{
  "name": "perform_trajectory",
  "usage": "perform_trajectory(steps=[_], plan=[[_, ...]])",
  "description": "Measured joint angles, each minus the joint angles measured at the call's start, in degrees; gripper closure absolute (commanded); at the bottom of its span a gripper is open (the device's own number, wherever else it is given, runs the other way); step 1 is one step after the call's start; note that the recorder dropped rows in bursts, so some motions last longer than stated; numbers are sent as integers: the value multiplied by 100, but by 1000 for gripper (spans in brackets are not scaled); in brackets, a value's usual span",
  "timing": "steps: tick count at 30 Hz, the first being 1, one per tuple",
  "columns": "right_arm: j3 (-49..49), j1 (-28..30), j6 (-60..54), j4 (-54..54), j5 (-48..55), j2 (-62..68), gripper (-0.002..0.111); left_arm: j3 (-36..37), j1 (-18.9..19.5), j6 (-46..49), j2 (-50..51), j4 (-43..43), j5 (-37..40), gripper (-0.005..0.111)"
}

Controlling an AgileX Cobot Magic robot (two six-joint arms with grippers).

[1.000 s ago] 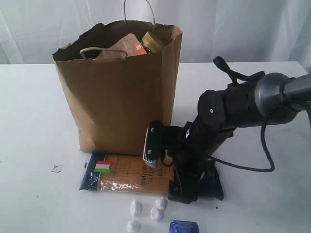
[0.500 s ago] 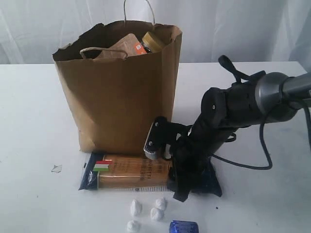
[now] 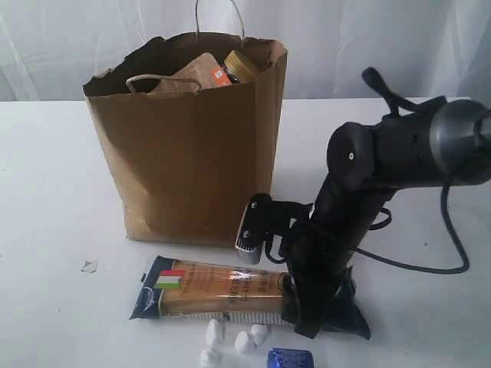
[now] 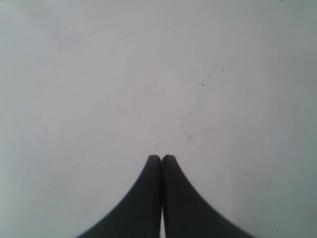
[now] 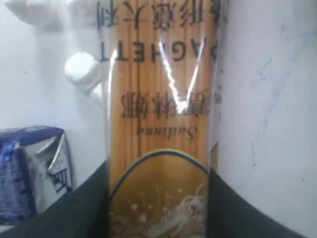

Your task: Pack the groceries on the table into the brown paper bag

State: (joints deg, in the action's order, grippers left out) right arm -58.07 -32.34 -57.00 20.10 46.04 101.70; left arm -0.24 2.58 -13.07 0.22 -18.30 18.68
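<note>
Hidden behind arm (image 3: 337,230): spaghetti packet (image 3: 215,285) end; blue foil packet cut off (bottom edge).

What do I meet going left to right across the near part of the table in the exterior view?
A small clear scrap → spaghetti packet → right hand, clamped on the packet's end.

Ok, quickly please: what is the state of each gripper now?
Left gripper: closed, fingers together, holding nothing.
Right gripper: closed on the spaghetti packet.
</note>
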Motion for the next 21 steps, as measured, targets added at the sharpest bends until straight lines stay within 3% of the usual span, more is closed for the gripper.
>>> perform_trajectory(steps=[21], plan=[[46, 139, 1025, -603, 820, -1745, 108, 0, 0, 0, 0, 0, 0, 107]])
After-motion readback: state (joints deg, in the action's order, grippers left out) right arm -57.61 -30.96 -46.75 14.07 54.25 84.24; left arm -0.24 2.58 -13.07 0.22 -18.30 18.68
